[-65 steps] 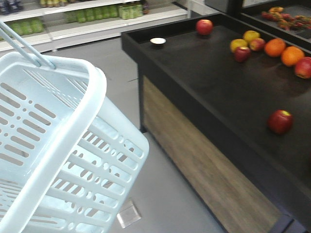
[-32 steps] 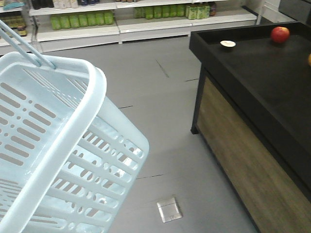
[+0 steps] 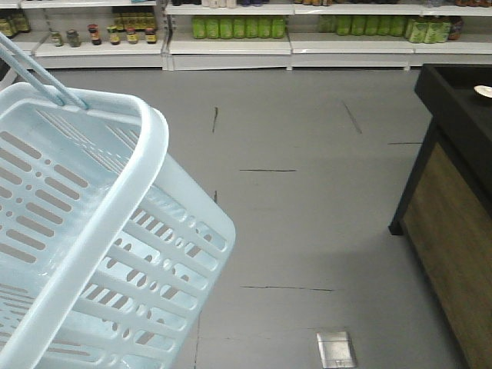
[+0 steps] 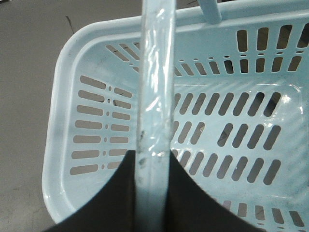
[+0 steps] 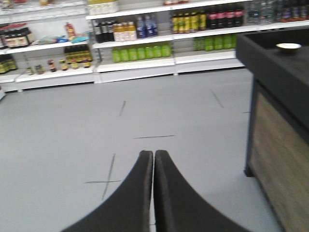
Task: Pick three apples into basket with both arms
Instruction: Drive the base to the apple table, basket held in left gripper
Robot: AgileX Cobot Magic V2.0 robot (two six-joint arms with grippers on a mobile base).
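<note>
The pale blue basket point(image 3: 150, 161) hangs tilted at the left of the front view, its thin handle point(image 3: 38, 77) running up out of frame. In the left wrist view I look down into the basket point(image 4: 91, 121); no fruit shows inside it. My left gripper point(image 4: 153, 157) is shut on the handle point(image 4: 155, 87), one black finger on each side. My right gripper point(image 5: 153, 153) is shut with nothing between its fingers, hanging above the grey floor. The apples are out of view.
A black display table point(image 3: 450, 115) with a wood-panel side stands at the right edge, a small white dish point(image 3: 484, 91) on its corner; the right wrist view shows the table point(image 5: 280, 67) too. Store shelves point(image 3: 231, 38) with bottles line the back. A metal floor plate point(image 3: 336, 348) lies ahead.
The view has swung left: the black table with its fruit slid off to the right and the apples left the frame. The basket keeps its place in the view.
</note>
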